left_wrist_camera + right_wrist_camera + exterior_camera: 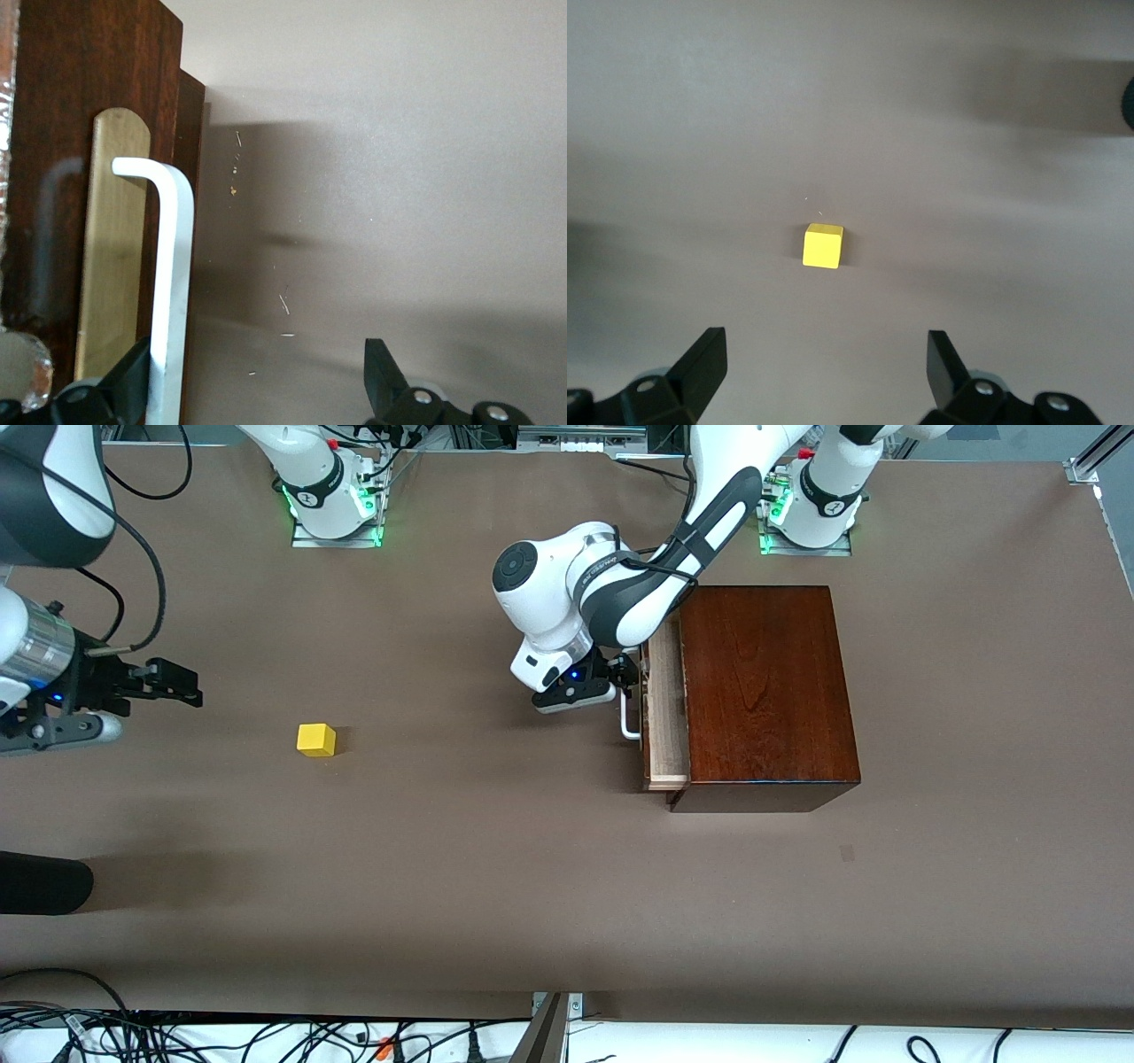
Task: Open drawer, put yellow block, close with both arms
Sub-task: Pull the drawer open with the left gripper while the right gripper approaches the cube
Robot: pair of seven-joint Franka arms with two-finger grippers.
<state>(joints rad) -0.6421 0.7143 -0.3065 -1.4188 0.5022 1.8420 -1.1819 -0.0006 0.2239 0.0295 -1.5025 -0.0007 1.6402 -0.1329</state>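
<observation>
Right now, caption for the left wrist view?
Open left gripper at the white handle of the slightly opened drawer.

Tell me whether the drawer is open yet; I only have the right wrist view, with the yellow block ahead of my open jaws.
Observer: Partly. The drawer sticks out a little from the wooden box, showing a strip of pale inside.
Operator: Where is the left arm?
Observer: The left arm is at the drawer front, jaws open, the white handle beside one finger, not clamped.
Operator: Is the block near the box?
Observer: No. The yellow block sits on the table apart from it, toward the right arm's end.
</observation>
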